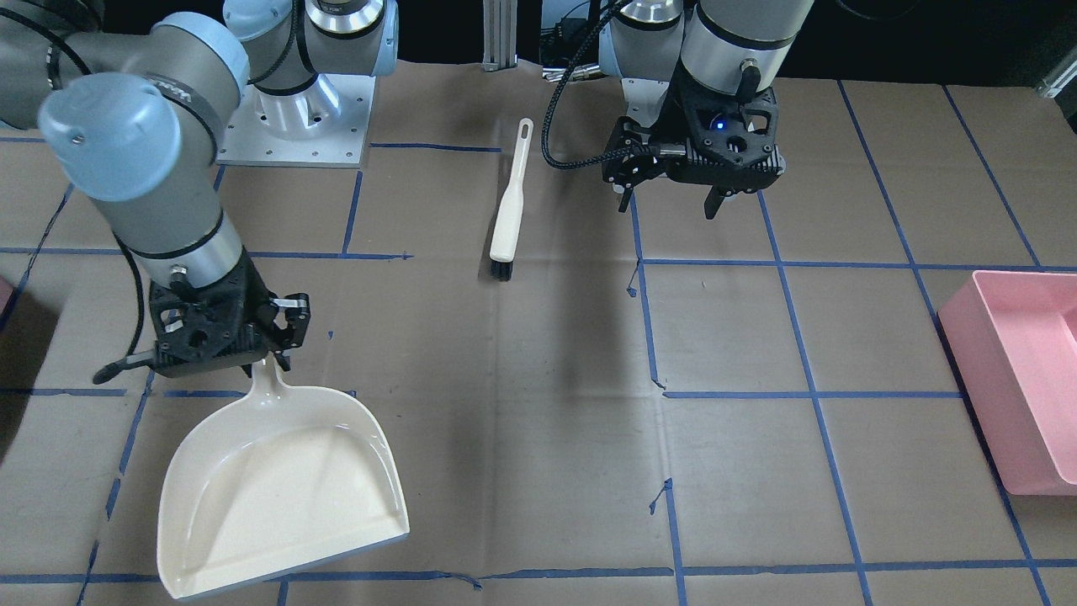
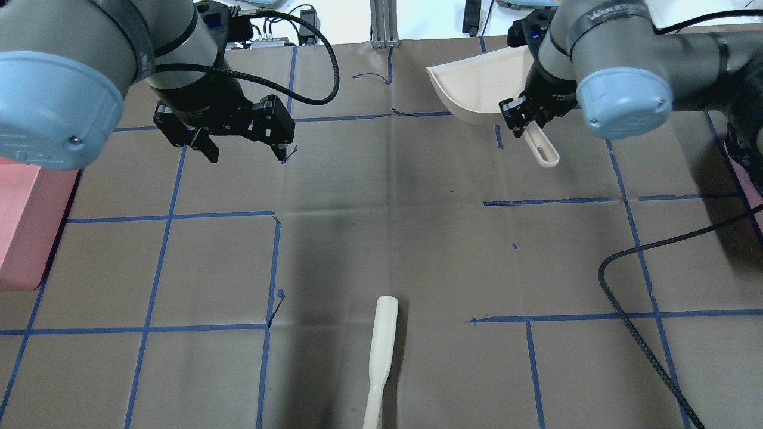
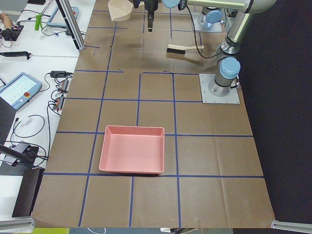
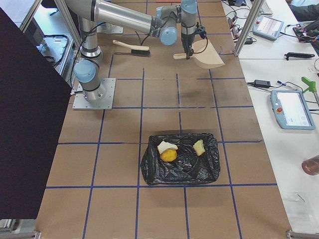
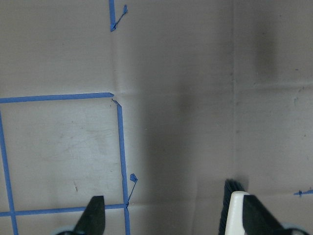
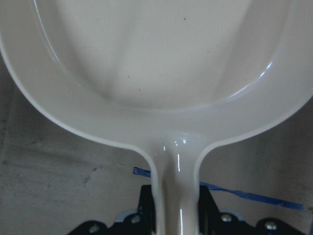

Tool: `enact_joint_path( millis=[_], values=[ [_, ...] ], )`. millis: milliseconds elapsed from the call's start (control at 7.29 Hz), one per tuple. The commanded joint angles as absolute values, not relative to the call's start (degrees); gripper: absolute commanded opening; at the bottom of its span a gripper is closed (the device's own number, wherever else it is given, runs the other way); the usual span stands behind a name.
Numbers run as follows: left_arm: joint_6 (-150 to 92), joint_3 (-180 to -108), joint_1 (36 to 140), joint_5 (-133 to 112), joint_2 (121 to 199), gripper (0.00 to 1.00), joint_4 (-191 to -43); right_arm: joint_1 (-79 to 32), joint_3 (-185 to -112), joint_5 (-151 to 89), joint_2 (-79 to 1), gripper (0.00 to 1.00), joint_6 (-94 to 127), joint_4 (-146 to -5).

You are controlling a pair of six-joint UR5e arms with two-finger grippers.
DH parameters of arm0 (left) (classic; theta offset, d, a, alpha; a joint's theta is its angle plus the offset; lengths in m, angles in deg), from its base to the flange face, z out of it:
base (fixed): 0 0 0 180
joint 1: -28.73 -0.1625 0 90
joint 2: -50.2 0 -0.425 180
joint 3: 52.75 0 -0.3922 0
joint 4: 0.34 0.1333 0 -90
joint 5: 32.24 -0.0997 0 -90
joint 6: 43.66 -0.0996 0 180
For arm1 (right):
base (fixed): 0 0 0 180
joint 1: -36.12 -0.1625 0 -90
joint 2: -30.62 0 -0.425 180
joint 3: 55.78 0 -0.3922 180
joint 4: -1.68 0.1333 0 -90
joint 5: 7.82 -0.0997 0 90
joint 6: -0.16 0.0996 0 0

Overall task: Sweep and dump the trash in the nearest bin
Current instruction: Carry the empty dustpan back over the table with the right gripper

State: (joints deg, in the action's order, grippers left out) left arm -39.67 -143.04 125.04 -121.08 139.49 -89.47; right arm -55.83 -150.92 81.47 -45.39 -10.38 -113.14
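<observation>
brown paper with blue tape lines covers the table (image 4: 124,164). nearest, at the lower middle of the right-side view, the bread slices (image 4: 166,147) and the yellow fruit (image 4: 168,156) lie already inside the black-lined bin (image 4: 149,172). farther, at the upper middle, the right gripper (image 1: 271,358) clamps the handle of the tilted dustpan (image 1: 278,488), which looks empty. farthest, the left gripper (image 1: 667,206) hangs with fingers spread, holding nothing, near the brush (image 1: 509,210) lying on the paper. i judge the pan should go down next: lower it flat, away from the brush, and only then release.

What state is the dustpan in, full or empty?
Empty. The dustpan in the right hand shows only bare cream plastic inside; the bread slices and fruit lie in the black-lined bin.
</observation>
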Motion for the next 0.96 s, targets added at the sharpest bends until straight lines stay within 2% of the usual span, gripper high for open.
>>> enact_joint_path(
  millis=[0,823],
  values=[
    [-39.6,-143.1,124.9,-121.9,138.2,1.00,-90.9,-62.1,-150.1,81.9,-41.8,0.04,-0.8,-113.7],
    [-39.7,-143.1,124.3,-121.9,134.8,1.00,-91.1,-74.3,-139.8,85.1,-26.0,0.04,16.8,-115.9]
  ],
)
